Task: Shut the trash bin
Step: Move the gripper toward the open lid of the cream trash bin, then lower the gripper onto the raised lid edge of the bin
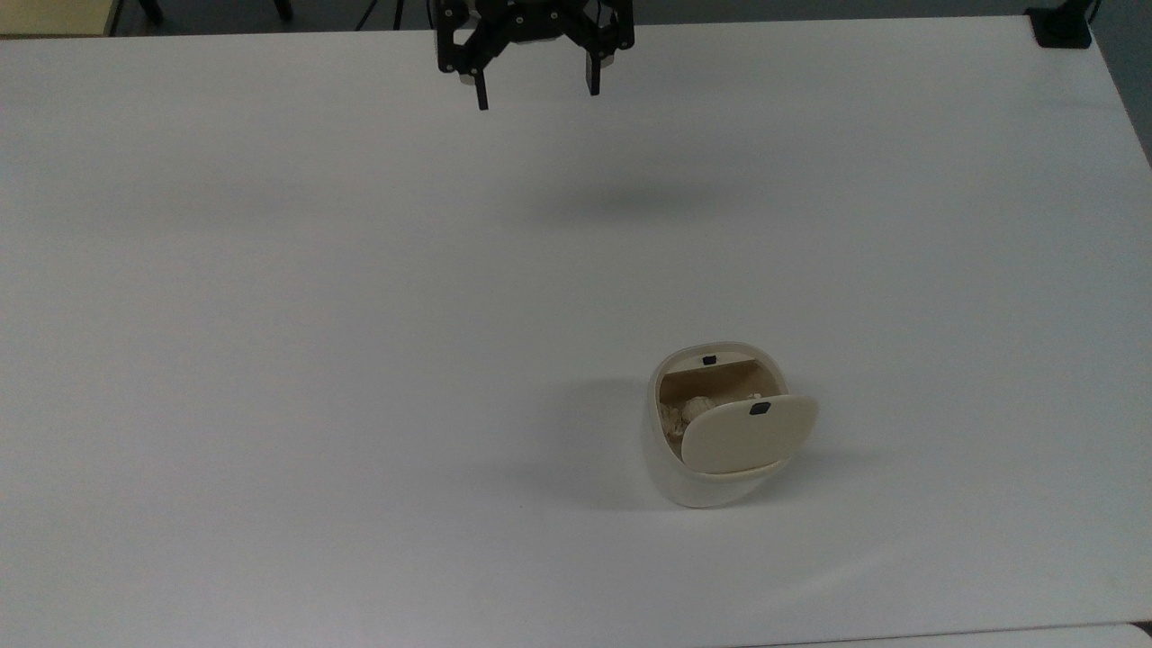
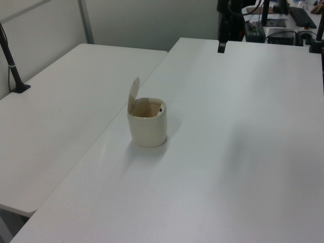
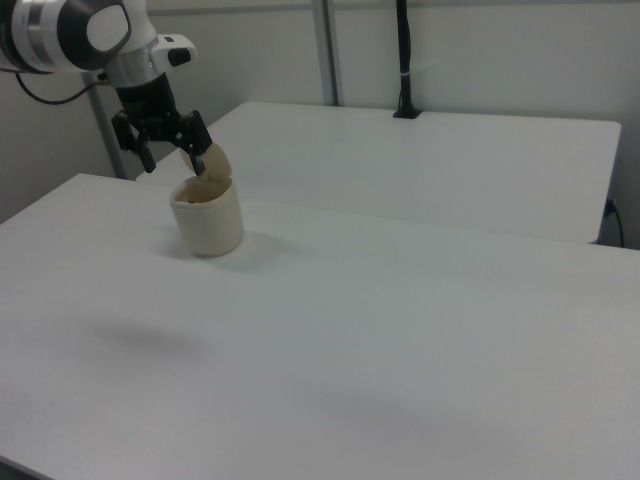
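Top view: the gripper [image 1: 535, 97] is hanging at the frame's upper centre, fingers spread apart and holding nothing, while the bin [image 1: 711, 468] is sitting lower right on the desk [image 1: 270, 360], lid [image 1: 749, 434] raised.

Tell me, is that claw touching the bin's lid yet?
Apart. In the top view the gripper hangs near the table's far edge, with wide bare table between it and the trash bin's lid.

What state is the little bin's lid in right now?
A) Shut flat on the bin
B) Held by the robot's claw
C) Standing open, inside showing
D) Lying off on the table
C: the lid stands raised at the rim of the trash bin, tan inside showing, while the open gripper hangs far away.
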You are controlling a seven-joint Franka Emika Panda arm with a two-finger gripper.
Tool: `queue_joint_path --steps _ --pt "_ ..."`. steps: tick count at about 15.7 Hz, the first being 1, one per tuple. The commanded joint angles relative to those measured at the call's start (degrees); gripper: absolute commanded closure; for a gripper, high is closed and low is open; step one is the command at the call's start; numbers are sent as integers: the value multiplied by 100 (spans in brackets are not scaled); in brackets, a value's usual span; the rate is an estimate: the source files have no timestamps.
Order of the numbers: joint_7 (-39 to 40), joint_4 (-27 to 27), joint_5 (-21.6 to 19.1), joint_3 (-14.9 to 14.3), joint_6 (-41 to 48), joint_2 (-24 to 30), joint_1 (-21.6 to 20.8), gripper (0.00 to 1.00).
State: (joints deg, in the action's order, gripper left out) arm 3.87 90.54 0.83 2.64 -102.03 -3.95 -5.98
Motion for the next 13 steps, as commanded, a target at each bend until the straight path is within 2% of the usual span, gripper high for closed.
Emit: queue_joint_path --steps 1,3,5,7,8,10,13 --pt "-464 -816 57 -62 -167 -675 -254 13" --pt "-895 -1125 75 -123 -622 -1018 -438 37" --pt "-1229 -1144 66 -132 -1324 -1195 -562 68" --pt "-1921 -1300 49 -149 -1879 -1440 -737 95" --pt "-2447 -1484 57 -158 -2099 -1633 -799 100" --pt "-3555 -1793 57 -245 -2565 -1968 -966 100" --pt "-5041 -1820 31 -606 -3558 -2355 -1352 100"
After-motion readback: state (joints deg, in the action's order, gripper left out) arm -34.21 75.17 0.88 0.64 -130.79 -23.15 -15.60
